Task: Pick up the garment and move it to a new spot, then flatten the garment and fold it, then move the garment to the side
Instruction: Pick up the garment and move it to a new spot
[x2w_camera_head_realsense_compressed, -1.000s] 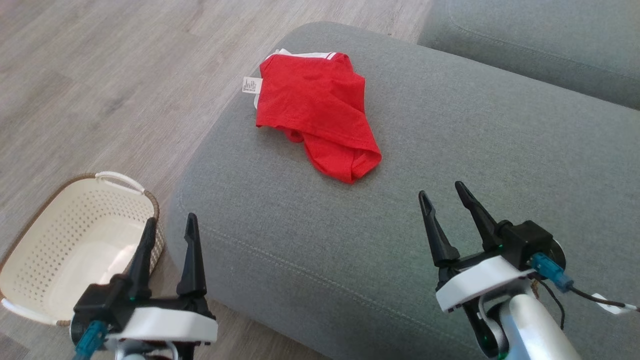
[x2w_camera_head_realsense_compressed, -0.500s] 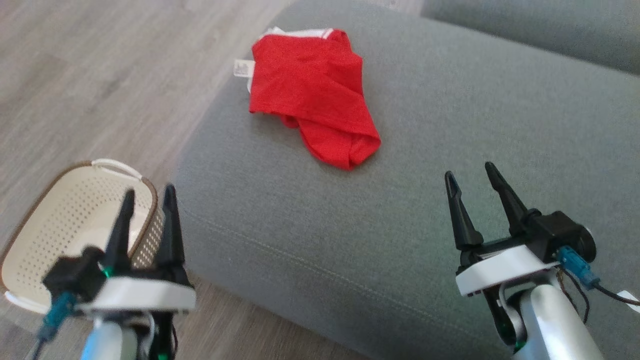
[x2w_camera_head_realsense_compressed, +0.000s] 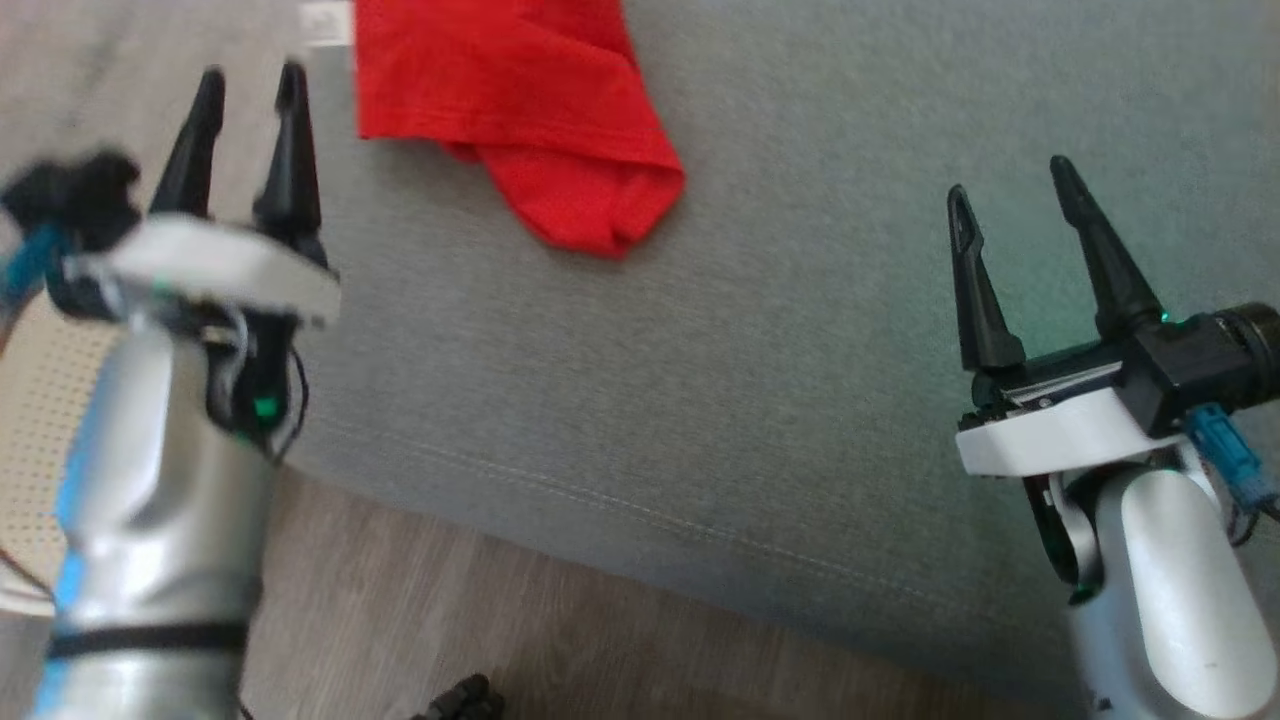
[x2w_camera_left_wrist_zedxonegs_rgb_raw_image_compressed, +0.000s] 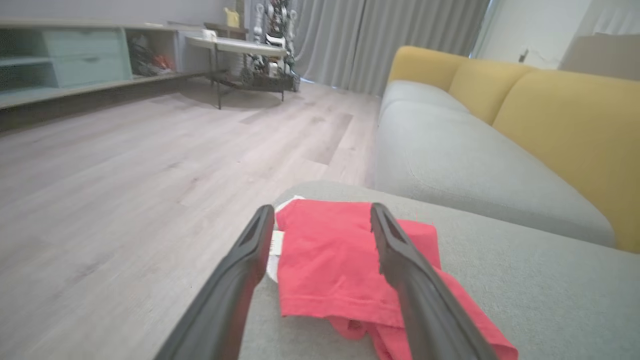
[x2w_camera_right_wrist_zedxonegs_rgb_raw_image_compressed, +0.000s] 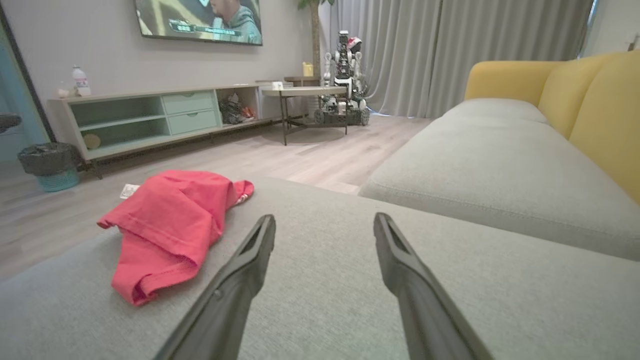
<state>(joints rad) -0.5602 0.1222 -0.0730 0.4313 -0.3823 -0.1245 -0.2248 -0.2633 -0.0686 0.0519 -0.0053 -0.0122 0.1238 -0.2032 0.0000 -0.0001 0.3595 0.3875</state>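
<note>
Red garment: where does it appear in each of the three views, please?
Head view: red garment at top, left of centre, cut by the edge.
Left wrist view: garment low in the middle.
Right wrist view: garment at left, halfway down.
Shared landmark: its white label, at the grey cushion edge.

This is looking like a home living room: a TV (x2w_camera_right_wrist_zedxonegs_rgb_raw_image_compressed: 200, 20) is hanging up left of the right gripper (x2w_camera_right_wrist_zedxonegs_rgb_raw_image_compressed: 325, 219), curtains (x2w_camera_right_wrist_zedxonegs_rgb_raw_image_compressed: 450, 50) are hanging far ahead, a sofa (x2w_camera_right_wrist_zedxonegs_rgb_raw_image_compressed: 500, 150) is stretching along its right, over wood floor (x2w_camera_right_wrist_zedxonegs_rgb_raw_image_compressed: 325, 160).
</note>
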